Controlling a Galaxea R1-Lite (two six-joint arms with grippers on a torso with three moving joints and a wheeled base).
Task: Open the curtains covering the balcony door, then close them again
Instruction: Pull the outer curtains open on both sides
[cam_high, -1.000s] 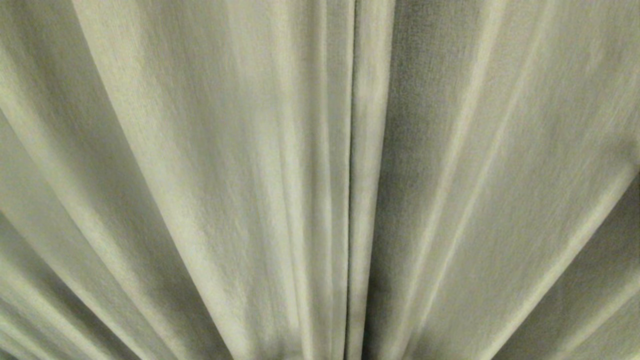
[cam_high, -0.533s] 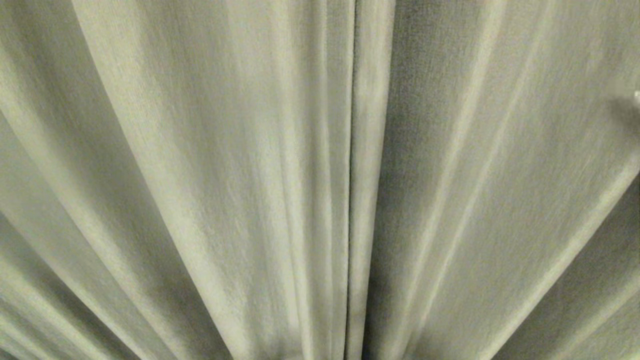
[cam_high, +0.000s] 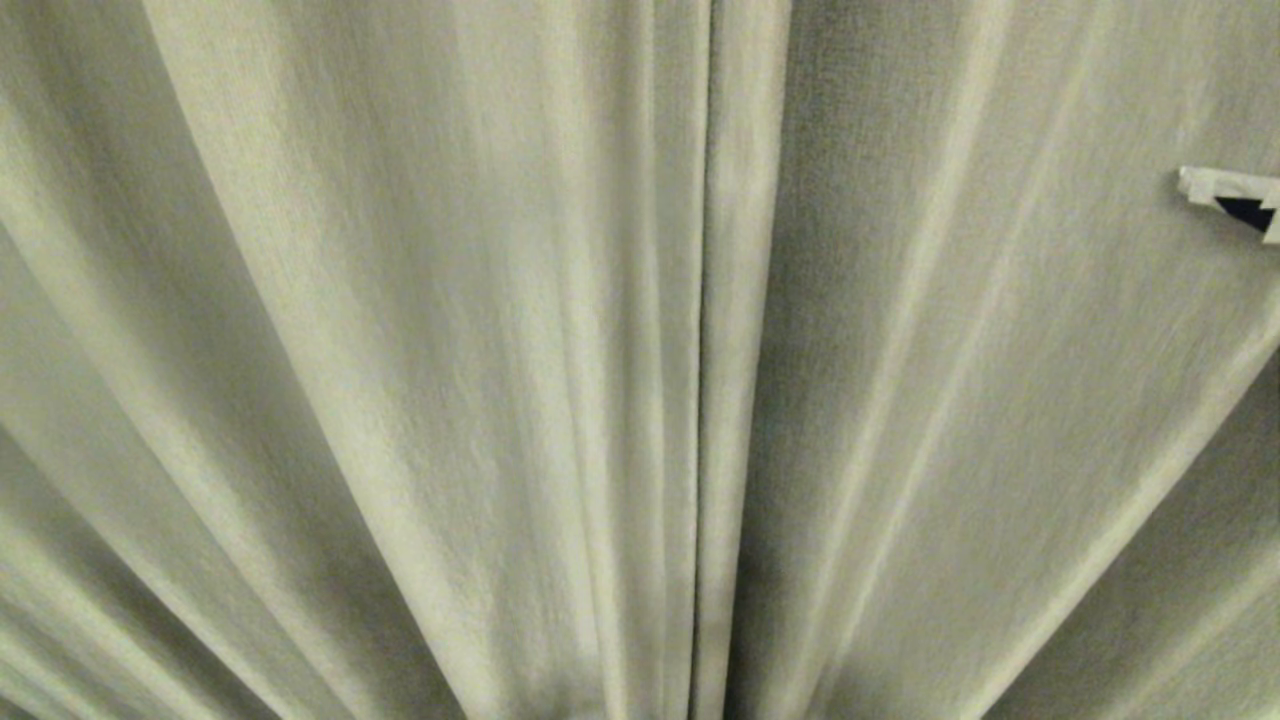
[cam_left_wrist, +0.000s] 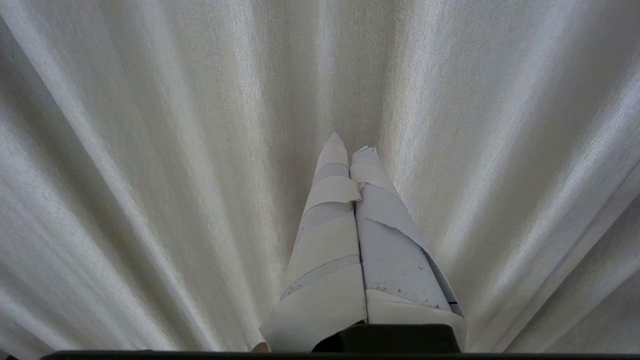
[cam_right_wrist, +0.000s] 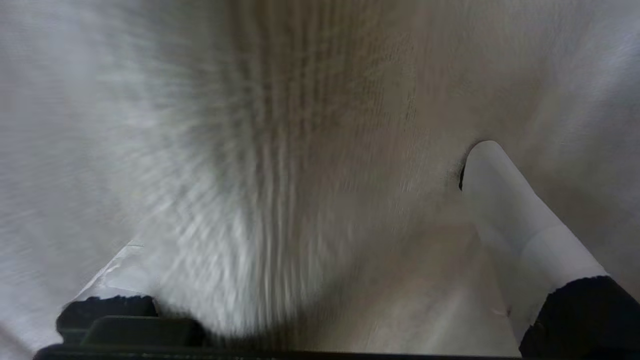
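The cream-white curtains (cam_high: 500, 350) fill the head view, drawn together, their two edges meeting at a dark vertical seam (cam_high: 705, 300). The balcony door is hidden behind them. A white-taped fingertip (cam_high: 1215, 186) of my right gripper pokes in at the right edge, in front of the right panel. In the right wrist view my right gripper (cam_right_wrist: 305, 200) is open wide, with a bulge of curtain fabric (cam_right_wrist: 280, 175) between the fingers; one finger (cam_right_wrist: 505, 210) shows, the other is mostly covered by cloth. My left gripper (cam_left_wrist: 350, 145) is shut, its taped fingers pointing at the curtain folds (cam_left_wrist: 150, 175).
My right gripper has come up into the head view from the right edge, first as a shadow, now as a taped fingertip. The curtains hang as before and the left arm is still.
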